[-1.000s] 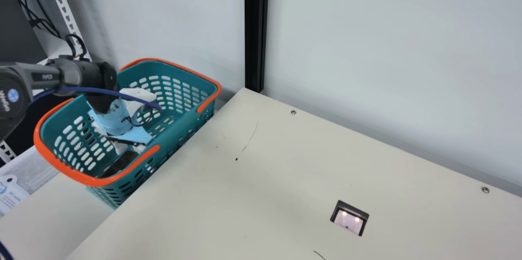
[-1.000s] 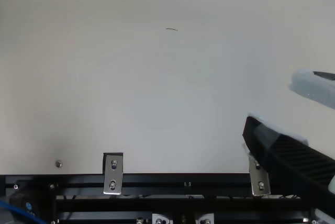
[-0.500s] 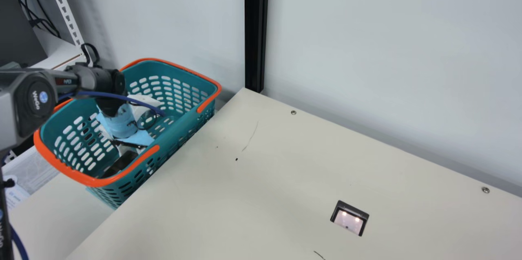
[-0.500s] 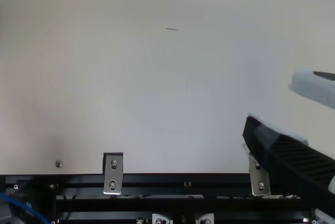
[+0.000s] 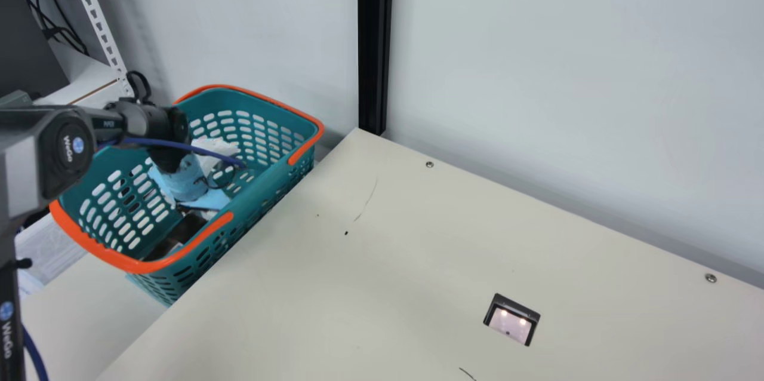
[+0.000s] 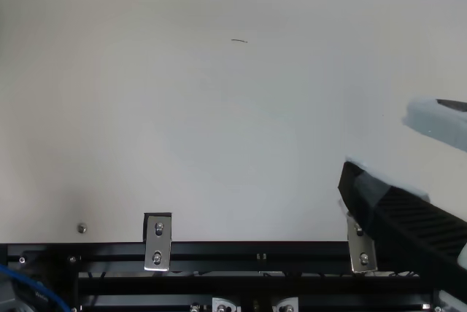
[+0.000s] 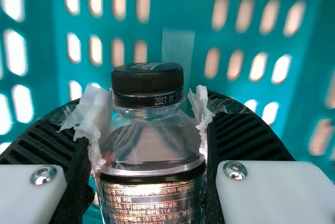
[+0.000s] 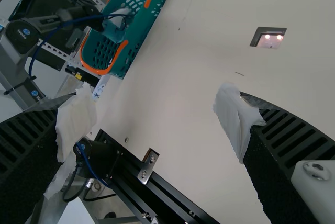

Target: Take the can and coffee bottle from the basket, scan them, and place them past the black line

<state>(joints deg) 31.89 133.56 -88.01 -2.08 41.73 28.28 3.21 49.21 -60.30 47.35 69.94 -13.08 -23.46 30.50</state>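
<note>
Left hand (image 5: 188, 182) downward (fingers partway together), right hand (image 6: 376, 144) with fingers well apart.

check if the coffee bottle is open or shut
Shut: in the left wrist view, the black cap sits on the neck of the coffee bottle.

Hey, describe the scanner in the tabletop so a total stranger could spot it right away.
Start at the cream table, with the orange-rimmed teal basket along its left edge in the main view. Look well right of the basket, nearer the camera, for the scanner, a small dark-framed window. Two bright spots glow in it, unlike the round screws and thin dark marks.
</note>
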